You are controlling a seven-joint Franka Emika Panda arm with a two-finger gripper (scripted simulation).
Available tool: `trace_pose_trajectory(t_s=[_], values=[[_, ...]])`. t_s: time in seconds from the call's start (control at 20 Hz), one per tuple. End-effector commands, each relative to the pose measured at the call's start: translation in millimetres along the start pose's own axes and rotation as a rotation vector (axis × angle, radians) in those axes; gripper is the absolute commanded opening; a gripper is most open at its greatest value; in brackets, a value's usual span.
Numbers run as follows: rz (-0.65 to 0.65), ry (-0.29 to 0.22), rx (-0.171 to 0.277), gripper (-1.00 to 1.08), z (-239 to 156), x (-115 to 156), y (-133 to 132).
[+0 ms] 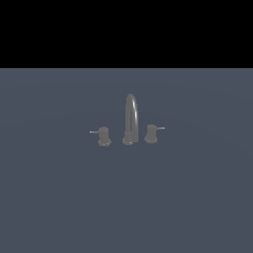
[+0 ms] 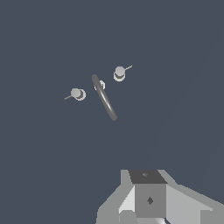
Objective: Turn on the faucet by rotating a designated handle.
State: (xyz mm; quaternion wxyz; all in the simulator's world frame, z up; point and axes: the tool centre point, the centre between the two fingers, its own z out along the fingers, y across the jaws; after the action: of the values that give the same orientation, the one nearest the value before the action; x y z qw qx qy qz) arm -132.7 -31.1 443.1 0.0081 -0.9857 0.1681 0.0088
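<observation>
Beside the faucet spout's base, on the exterior view's right, stands the handle — rod pointing away from the spout. Well apart from it, the gripper shows only partly — its opening cannot be told.

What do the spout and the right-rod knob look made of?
Spout: likely metal, dull grey, with a faint bright streak along the arch. Handle: same matte grey, pale rod highlight; probably metal too. It's a render, so the material is unconfirmed.

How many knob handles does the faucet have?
2. One knob stands on the exterior view's left of the spout, the other knob on its right. None seems hidden.
</observation>
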Motion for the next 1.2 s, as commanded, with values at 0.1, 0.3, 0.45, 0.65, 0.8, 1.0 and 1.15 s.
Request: trace_pose_trajectory(t_s=[0.1,0.3,0.45,0.65,0.8,1.0,1.15], values=[[0.11,-0.005,0.017,-1.0,22.6,36.3,-6.5],[0.209,-0.01,0.028,-1.0,46.1,67.4,-10.7],[0.285,-0.013,0.034,-1.0,65.7,89.9,-12.9],[0.386,-0.016,0.04,-1.0,94.5,118.6,-14.4],[0.463,-0.017,0.042,-1.0,118.0,138.9,-14.6],[0.566,-0.018,0.042,-1.0,151.6,164.1,-13.3],[0.643,-0.017,0.041,-1.0,178.5,181.5,-11.3]])
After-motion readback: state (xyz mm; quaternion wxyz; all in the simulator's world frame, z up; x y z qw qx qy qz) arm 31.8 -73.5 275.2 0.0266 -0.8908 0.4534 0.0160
